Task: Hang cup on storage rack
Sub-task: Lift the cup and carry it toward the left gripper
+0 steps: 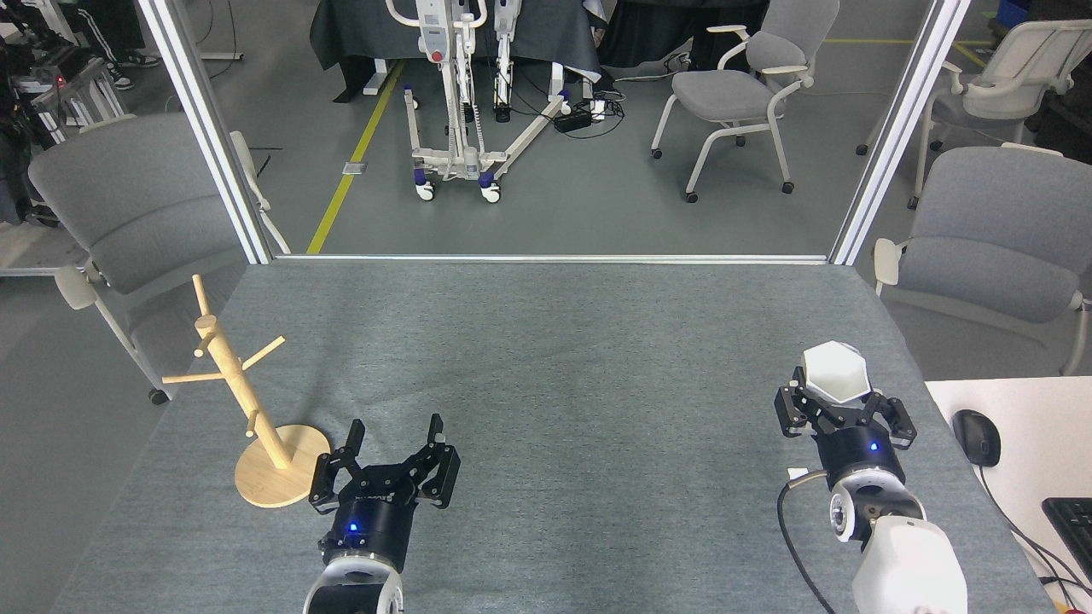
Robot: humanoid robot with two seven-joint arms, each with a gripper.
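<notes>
Gripping the cup point(837, 373) at approx. 4 o'clock on the grey worktop point(563, 358), the right gripper point(840, 408) has its fingers closed on the white faceted body, which looks tipped so a flat hexagonal face points toward the camera; can't tell if that's base or rim. L gripper point(395, 445), at 7 o'clock, rests w/ fingers spread open, holding nothing. Rack point(232, 385) stands upright at 9 o'clock, near the worktop's left edge, just beside the L gripper, pegs bare. Cup and rack are well apart.
</notes>
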